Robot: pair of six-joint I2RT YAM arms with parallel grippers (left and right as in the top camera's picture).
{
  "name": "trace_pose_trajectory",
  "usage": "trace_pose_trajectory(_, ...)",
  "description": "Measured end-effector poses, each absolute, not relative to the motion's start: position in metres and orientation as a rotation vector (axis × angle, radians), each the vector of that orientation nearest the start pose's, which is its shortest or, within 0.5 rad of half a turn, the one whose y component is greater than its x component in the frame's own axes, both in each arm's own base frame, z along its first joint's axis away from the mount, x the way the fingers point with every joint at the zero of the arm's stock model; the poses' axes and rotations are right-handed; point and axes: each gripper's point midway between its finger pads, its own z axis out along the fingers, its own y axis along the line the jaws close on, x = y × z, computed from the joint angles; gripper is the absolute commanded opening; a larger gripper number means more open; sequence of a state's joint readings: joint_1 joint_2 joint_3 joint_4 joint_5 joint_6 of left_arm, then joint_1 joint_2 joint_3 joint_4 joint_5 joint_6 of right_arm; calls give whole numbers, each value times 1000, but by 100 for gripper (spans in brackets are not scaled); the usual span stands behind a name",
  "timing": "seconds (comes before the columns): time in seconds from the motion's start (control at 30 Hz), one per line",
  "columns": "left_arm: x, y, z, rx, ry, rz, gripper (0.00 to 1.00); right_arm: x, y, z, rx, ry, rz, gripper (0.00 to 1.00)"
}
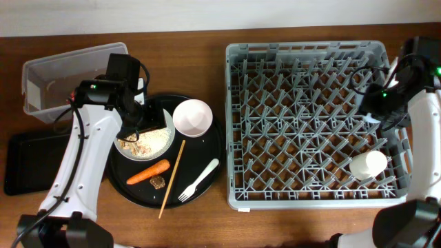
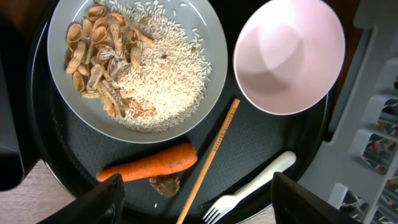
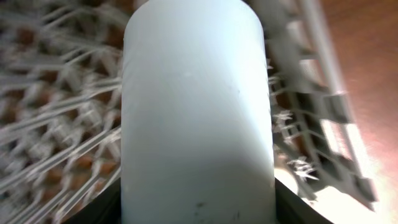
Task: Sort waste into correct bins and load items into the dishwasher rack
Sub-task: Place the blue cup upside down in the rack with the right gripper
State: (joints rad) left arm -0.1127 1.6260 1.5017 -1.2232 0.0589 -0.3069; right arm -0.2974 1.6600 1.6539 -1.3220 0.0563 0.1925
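Overhead, left gripper (image 1: pixel 138 122): I'm holding it over the plate (image 1: pixel 127 154) on the round tray (image 1: pixel 213 142).
Overhead, cup (image 1: pixel 367 165): standing in the rack (image 1: pixel 303 199), by its right wall.
Left wrist, fingers (image 2: pixel 106 199): sitting wide apart, gripping nothing; carrot (image 2: pixel 152 165), fork (image 2: pixel 255 183) and chopstick (image 2: pixel 217 140) are lying below.
Left wrist, chopstick print: too small for me to read.
Right wrist, right gripper (image 3: pixel 196 214): the cup is filling the view between its fingers; I can't tell whether they're clamping it.

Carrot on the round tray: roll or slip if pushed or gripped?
The carrot looks rigid and tapered, so a sideways push would likely roll it in a curve. The chopstick beside its thick end may block that. Its skin looks smooth, perhaps slippery to grip.
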Motion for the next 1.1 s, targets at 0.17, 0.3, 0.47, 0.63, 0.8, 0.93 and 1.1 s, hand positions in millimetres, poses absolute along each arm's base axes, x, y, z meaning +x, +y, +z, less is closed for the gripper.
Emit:
trace_pose_trajectory(0.17,336,-47,167,-276,2918,-141,75,334,-137,173,827,2829,-178,22)
trace_pose_trajectory(0.3,336,-47,167,-275,2919,-140,75,340,-141,157,851,2856,-187,23)
trace_pose_trajectory(0.47,335,-46,166,-277,2925,-134,75,340,-141,149,859,2880,-184,23)
trace_pose_trajectory(0.63,334,-46,166,-277,2926,-134,75,336,-141,148,871,2899,-177,22)
trace_pose_trajectory(0.8,334,-46,166,-277,2926,-134,75,328,-138,146,879,2936,-167,22)
trace_pose_trajectory(0.93,334,-46,166,-278,2927,-134,75,324,-136,146,886,2957,-166,22)
trace_pose_trajectory(1.1,334,-46,166,-277,2927,-134,75,318,-138,146,911,2976,-154,21)
